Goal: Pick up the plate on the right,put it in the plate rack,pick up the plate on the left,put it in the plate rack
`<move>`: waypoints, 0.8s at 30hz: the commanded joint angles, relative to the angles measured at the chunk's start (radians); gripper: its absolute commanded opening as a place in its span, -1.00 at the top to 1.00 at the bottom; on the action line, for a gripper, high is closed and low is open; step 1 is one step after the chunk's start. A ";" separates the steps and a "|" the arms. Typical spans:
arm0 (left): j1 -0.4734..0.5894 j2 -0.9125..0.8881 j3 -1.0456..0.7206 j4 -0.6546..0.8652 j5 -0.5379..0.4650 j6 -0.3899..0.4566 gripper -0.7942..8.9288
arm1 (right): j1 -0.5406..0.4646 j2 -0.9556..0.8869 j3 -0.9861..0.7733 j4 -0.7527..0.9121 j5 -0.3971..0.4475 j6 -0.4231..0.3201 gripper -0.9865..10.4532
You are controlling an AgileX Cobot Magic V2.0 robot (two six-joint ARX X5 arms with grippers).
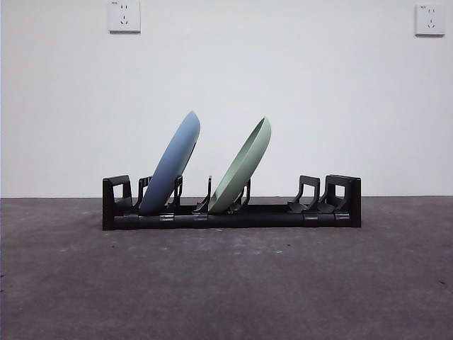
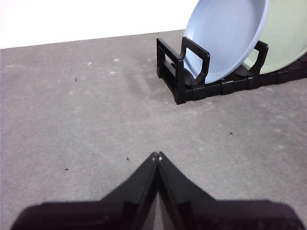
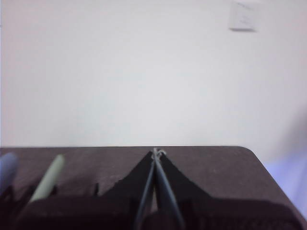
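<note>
The black plate rack (image 1: pixel 231 214) stands across the middle of the table. A blue plate (image 1: pixel 171 165) leans in its left slots and a pale green plate (image 1: pixel 243 167) leans in the middle slots, both tilted to the right. In the left wrist view the blue plate (image 2: pixel 225 36) and green plate (image 2: pixel 287 33) sit in the rack (image 2: pixel 178 79), well away from my left gripper (image 2: pixel 157 156), which is shut and holds nothing. My right gripper (image 3: pixel 157 152) is shut and holds nothing; the rims of the green plate (image 3: pixel 48 179) and blue plate (image 3: pixel 5 170) show beside it.
The grey table (image 1: pixel 226 283) spreads in front of the rack. Two wall sockets (image 1: pixel 124 15) (image 1: pixel 429 19) sit high on the white wall. The rack's right slots (image 1: pixel 308 195) hold nothing. The table's far rounded corner (image 3: pixel 249 151) shows in the right wrist view.
</note>
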 commanded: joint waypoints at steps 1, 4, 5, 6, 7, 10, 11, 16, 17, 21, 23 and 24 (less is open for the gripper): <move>0.003 0.001 -0.010 0.006 0.000 -0.007 0.84 | -0.014 -0.073 -0.228 0.144 0.011 0.069 0.82; 0.003 0.001 -0.010 0.006 0.000 -0.007 0.84 | -0.027 -0.140 -0.406 0.269 0.021 0.085 0.82; 0.003 0.001 -0.010 0.006 0.000 -0.007 0.84 | -0.029 -0.159 -0.453 0.297 0.021 0.084 0.82; 0.003 0.001 -0.010 0.006 0.000 -0.007 0.84 | -0.032 -0.179 -0.506 0.328 0.021 0.085 0.82; 0.003 0.001 -0.010 0.006 0.000 -0.007 0.84 | -0.034 -0.198 -0.554 0.351 0.021 0.085 0.82; 0.003 0.001 -0.010 0.006 0.000 -0.007 0.84 | -0.034 -0.251 -0.680 0.401 0.029 0.085 0.82; 0.003 0.001 -0.010 0.006 0.000 -0.007 0.84 | -0.034 -0.267 -0.715 0.413 0.037 0.084 0.82; 0.003 0.001 -0.010 0.006 0.000 -0.007 0.84 | -0.034 -0.361 -0.875 0.448 0.077 0.086 0.82; 0.003 0.002 -0.010 0.006 0.000 -0.007 0.84 | -0.034 -0.381 -0.901 0.448 0.084 0.090 0.82; 0.003 0.002 -0.010 0.006 0.000 -0.007 0.84 | -0.034 -0.451 -0.983 0.447 0.092 0.099 0.82; 0.003 0.002 -0.010 0.006 0.000 -0.007 0.84 | -0.034 -0.454 -1.012 0.450 0.093 0.116 0.82; 0.003 0.003 -0.010 0.006 0.000 -0.007 0.84 | -0.033 -0.454 -1.017 0.425 0.092 0.121 0.82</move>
